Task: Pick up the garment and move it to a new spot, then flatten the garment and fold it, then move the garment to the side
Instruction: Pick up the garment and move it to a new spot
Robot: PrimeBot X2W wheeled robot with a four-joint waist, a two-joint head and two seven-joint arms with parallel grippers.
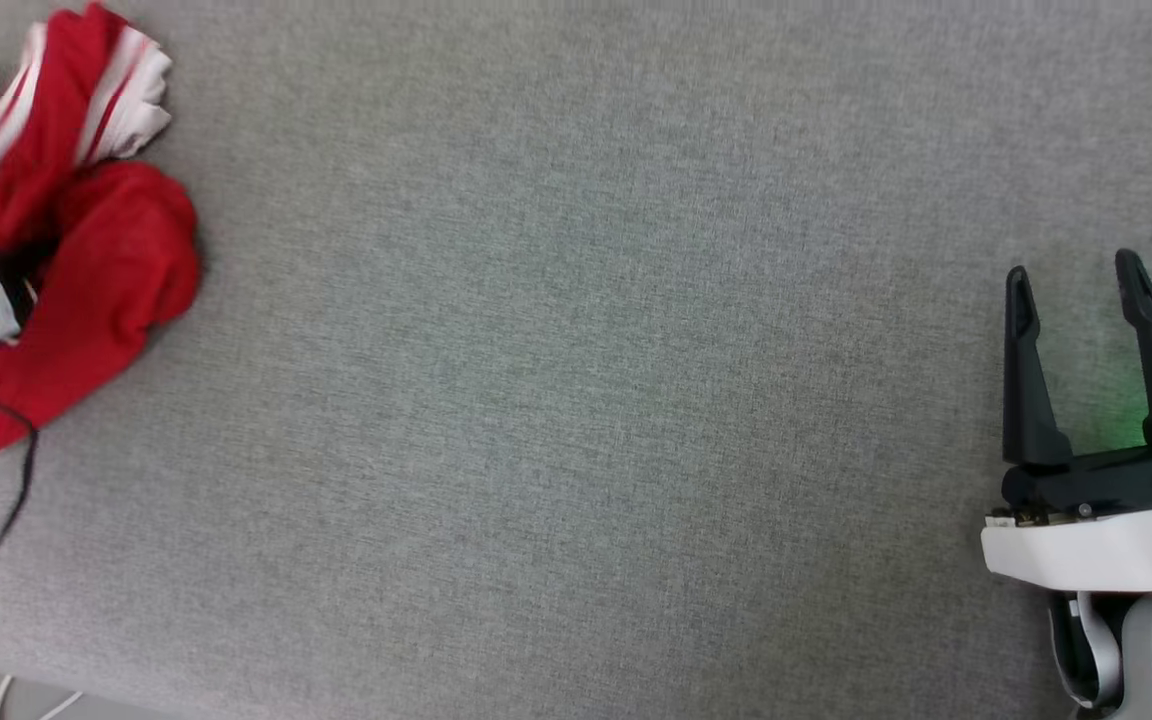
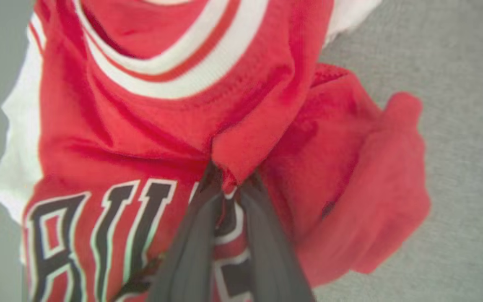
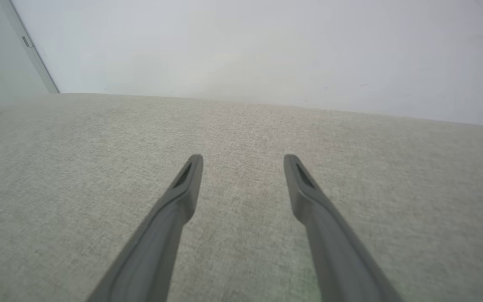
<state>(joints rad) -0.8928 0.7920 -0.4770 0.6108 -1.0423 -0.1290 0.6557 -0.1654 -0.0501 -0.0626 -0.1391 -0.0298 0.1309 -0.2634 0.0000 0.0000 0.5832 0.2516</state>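
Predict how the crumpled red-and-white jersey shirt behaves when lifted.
Probably floppy: the red jersey shirt lies bunched in soft folds, so it should hang limp from the left hand. Only one small fold is pinched, so it might slip.

1. Head view: steeply down on the grey woven fabric surface (image 1: 576, 400).
2. Left wrist view: very near the crumpled red-and-white jersey garment (image 2: 141, 126) at the head view's left edge.
3. Right wrist view: low across it; probably shares that garment.

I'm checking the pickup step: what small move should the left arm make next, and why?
Probably lift the left gripper slightly: it looks pinched shut on a red fold of the garment, which lies crumpled on the surface; the right gripper stands open, far off.
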